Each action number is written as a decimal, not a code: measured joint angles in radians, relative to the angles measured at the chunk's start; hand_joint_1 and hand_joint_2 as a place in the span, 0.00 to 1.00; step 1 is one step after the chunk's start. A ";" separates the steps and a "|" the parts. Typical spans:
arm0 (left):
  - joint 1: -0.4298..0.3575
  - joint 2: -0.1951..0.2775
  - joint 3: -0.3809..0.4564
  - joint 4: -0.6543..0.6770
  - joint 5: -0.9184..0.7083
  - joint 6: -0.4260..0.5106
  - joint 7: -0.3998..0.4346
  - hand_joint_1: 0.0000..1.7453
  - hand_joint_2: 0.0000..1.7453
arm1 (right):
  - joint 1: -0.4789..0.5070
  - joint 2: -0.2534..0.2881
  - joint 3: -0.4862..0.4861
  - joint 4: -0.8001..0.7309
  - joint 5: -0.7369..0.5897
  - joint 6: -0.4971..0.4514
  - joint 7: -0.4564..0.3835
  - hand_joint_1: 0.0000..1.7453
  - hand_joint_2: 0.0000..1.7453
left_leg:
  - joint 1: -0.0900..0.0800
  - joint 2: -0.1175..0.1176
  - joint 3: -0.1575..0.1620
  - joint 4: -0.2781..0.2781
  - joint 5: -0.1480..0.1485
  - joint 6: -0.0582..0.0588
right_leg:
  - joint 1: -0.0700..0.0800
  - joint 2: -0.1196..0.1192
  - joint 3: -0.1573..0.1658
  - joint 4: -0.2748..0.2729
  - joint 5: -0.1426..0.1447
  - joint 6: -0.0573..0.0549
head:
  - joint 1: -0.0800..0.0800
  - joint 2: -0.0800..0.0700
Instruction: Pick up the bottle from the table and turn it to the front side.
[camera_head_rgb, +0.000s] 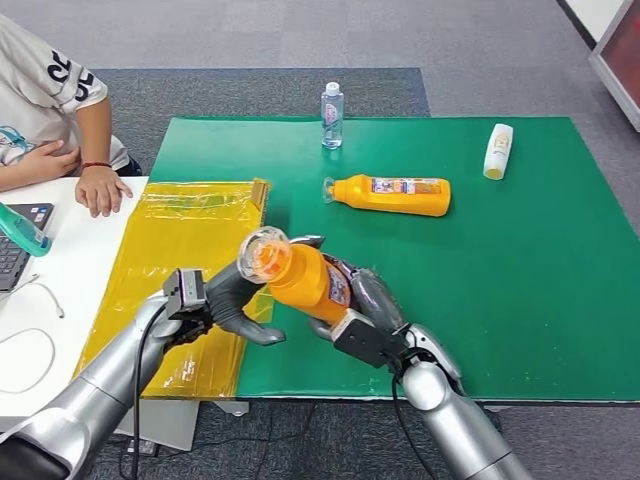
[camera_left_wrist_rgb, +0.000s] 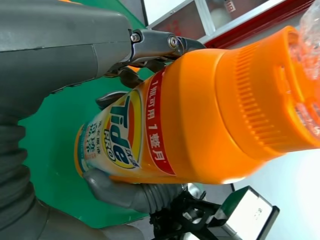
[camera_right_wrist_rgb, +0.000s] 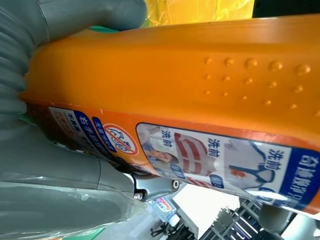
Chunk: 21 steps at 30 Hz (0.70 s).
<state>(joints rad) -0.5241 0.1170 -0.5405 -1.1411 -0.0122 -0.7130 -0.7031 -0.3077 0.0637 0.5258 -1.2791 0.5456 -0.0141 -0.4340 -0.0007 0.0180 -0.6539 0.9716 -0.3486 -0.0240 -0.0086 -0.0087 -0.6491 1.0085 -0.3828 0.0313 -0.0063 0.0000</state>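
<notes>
One hand holds the bottle (camera_head_rgb: 302, 277) above the green mat (camera_head_rgb: 528, 300): right hand (camera_head_rgb: 370, 305) wraps its base, left hand (camera_head_rgb: 234, 300) is open beside it.

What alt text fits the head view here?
The silver robot right hand, with the left hand open beside it, holds a tilted orange plastic detergent bottle above the green table mat. A second orange bottle lies on the mat beyond it, with a small clear water bottle and a white bottle.
</notes>
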 joint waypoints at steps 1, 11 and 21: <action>0.001 0.001 0.000 0.001 0.001 0.001 0.000 0.00 1.00 | 0.001 0.000 0.001 0.000 0.002 -0.001 0.000 1.00 1.00 | 0.000 0.000 0.000 0.000 0.000 0.000 | 0.000 0.000 0.000 0.000 0.000 0.000 | 0.000 0.000; 0.007 0.000 -0.002 0.007 0.012 0.003 0.000 0.00 1.00 | 0.011 0.000 0.005 -0.009 0.036 -0.014 0.006 1.00 1.00 | 0.000 0.000 0.000 0.000 0.000 0.000 | 0.000 0.000 0.000 0.000 0.000 0.000 | 0.000 0.000; 0.003 -0.037 0.000 0.007 0.013 0.005 0.000 0.00 1.00 | 0.013 0.013 0.042 -0.012 0.085 -0.029 0.022 1.00 1.00 | 0.000 0.000 0.000 0.000 0.000 0.000 | 0.000 0.000 0.000 0.000 0.000 0.000 | 0.000 0.000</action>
<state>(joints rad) -0.5211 0.0802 -0.5402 -1.1345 0.0004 -0.7077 -0.7031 -0.2947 0.0765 0.5674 -1.2913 0.6304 -0.0431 -0.4121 -0.0007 0.0180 -0.6540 0.9716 -0.3486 -0.0241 -0.0086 -0.0087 -0.6493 1.0085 -0.3827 0.0313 -0.0063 0.0000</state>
